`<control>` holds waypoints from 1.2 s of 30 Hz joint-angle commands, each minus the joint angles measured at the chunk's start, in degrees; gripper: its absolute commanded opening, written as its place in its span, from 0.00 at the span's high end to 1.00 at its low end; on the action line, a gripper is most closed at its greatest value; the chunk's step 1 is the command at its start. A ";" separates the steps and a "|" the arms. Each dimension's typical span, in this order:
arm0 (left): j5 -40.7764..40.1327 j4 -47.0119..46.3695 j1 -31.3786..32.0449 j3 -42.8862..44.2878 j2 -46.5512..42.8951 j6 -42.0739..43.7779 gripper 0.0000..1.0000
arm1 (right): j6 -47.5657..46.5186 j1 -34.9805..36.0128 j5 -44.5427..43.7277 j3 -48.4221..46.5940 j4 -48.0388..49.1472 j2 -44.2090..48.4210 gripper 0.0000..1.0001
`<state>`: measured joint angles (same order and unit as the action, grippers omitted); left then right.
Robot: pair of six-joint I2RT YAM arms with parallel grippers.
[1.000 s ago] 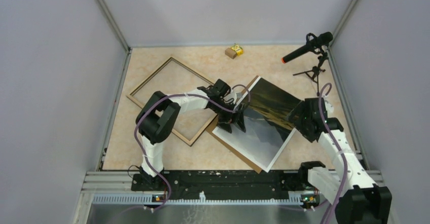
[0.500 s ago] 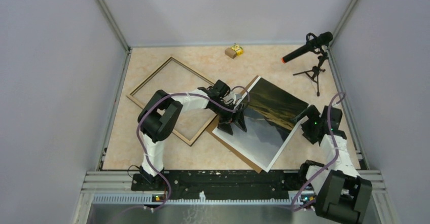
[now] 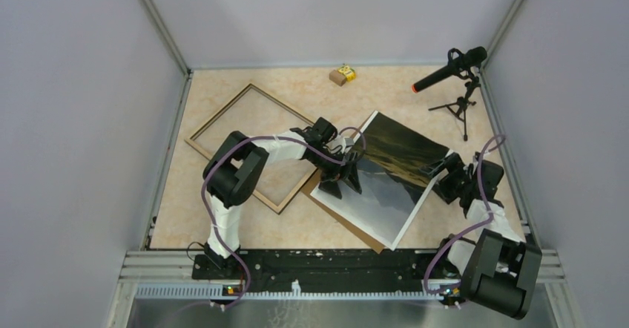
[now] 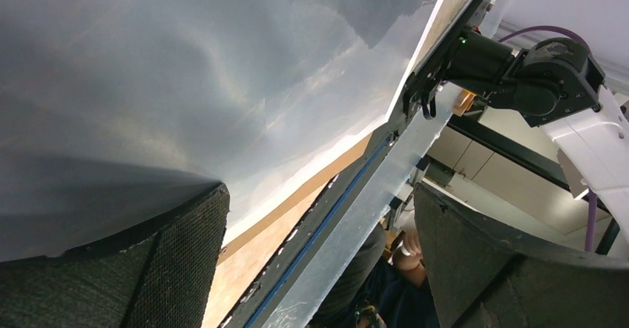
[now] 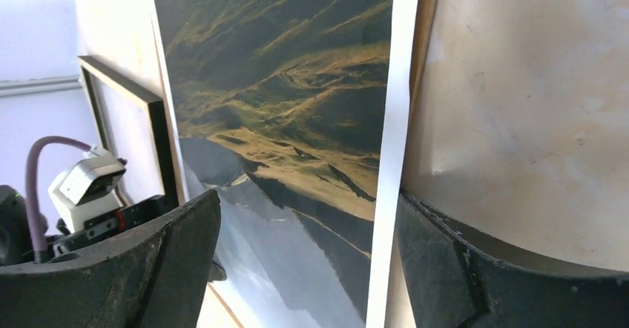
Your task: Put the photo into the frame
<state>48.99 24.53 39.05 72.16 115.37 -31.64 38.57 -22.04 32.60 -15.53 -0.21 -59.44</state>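
Grey walls close in a beige table. Toward its back left the frame lies flat, wood rim up. Just to its right the photo lies picture-up on a brown board, both turned at an angle, and the board's left corner meets the frame's right-hand side. The left gripper hangs over the photo's left edge with its claw released, spread wide; one pad sits low over the glossy print. The right gripper is at the photo's right edge, also unclenched and holding nothing, the white border running between its fingers. A microphone on a tripod and a small box stand at the back.
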 commanded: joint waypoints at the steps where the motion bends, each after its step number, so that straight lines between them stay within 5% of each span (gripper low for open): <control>1: -5.00 0.24 0.08 -0.12 2.98 1.80 0.02 | 2.65 -0.31 6.11 0.20 6.10 2.92 0.17; 13: -4.29 -0.10 0.16 0.07 2.80 1.62 0.02 | 8.06 0.57 9.11 0.70 8.30 8.08 0.25; 20: -3.98 -0.39 0.22 -0.12 2.03 2.02 0.02 | 9.94 10.10 0.89 -0.06 10.62 6.95 0.31; 29: -4.77 -3.86 0.38 -1.93 -4.35 3.17 0.02 | 4.10 20.64 -20.35 -7.91 -5.37 10.19 0.70; 33: -11.67 -3.96 0.48 -2.29 -11.32 5.54 0.02 | 0.82 21.71 -23.84 -13.15 -11.27 10.23 0.93; 36: -18.80 -3.41 0.45 -2.20 -18.27 7.50 0.02 | -1.66 24.64 -25.81 -16.87 -14.02 11.41 1.00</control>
<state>40.40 23.16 39.48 69.84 107.74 -28.36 41.67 -0.38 12.58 -26.22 -9.26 -50.24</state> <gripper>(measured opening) 0.982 0.024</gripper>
